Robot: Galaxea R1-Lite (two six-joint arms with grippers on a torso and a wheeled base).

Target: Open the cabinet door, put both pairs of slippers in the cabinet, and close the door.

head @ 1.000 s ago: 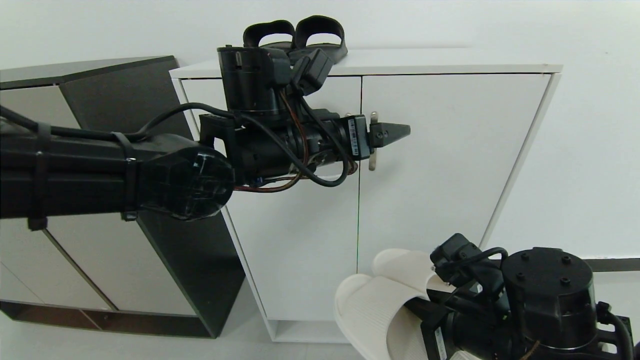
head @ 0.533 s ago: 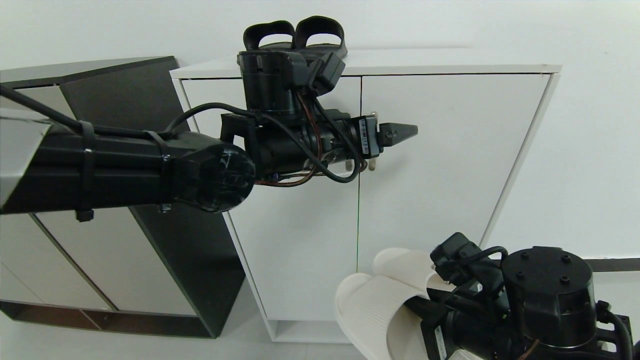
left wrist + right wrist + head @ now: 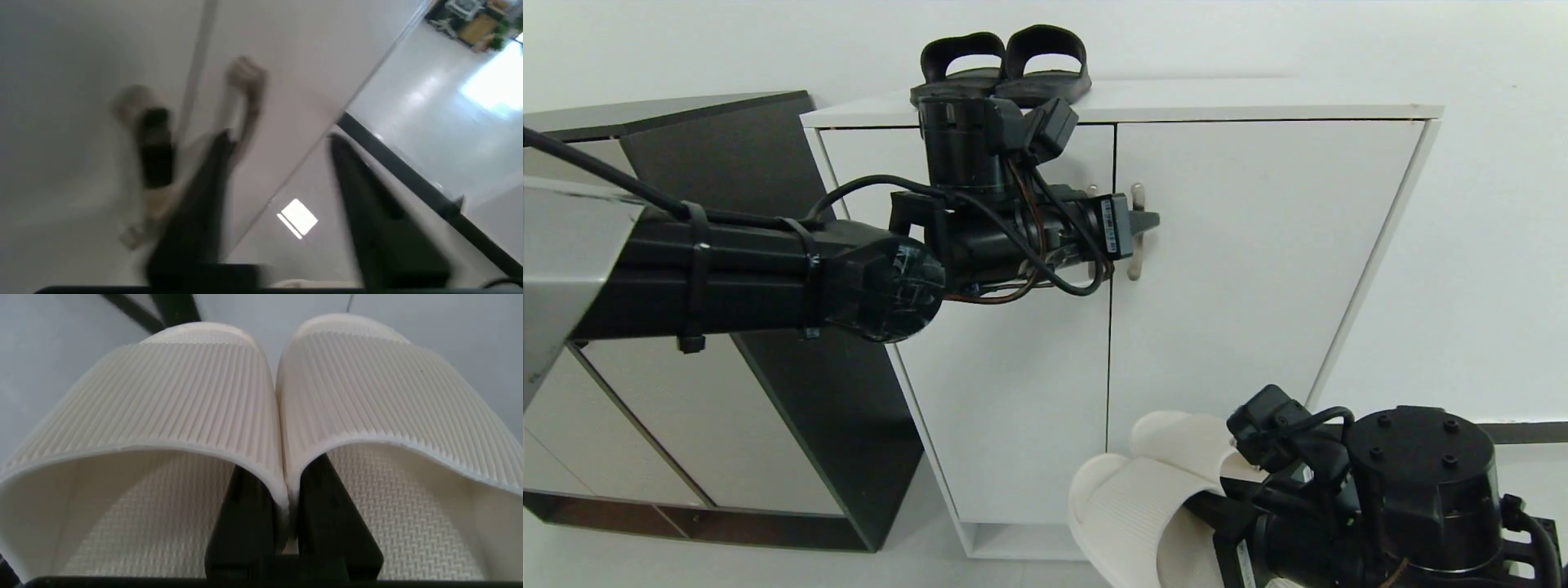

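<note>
The white cabinet [image 3: 1258, 245] stands with both doors closed. A pair of black slippers [image 3: 1005, 57] rests on its top near the left end. My left gripper [image 3: 1147, 220] is open at the right door's vertical handle [image 3: 1134, 265], close to the seam between the doors. In the left wrist view the handle [image 3: 248, 94] sits between the two dark fingers, close to one. My right gripper [image 3: 282, 527] is low at the front right, shut on the adjoining inner walls of the white slippers [image 3: 1131, 498], which it holds side by side.
A dark-sided cabinet [image 3: 727, 147] with pale fronts stands against the white one's left side. A plain white wall [image 3: 1486, 245] runs behind and to the right. Pale floor [image 3: 915, 563] shows below the cabinets.
My left arm pushed forward, and its gripper first went right past the handle, then came back left onto it. The right arm and the white slippers stayed put.
</note>
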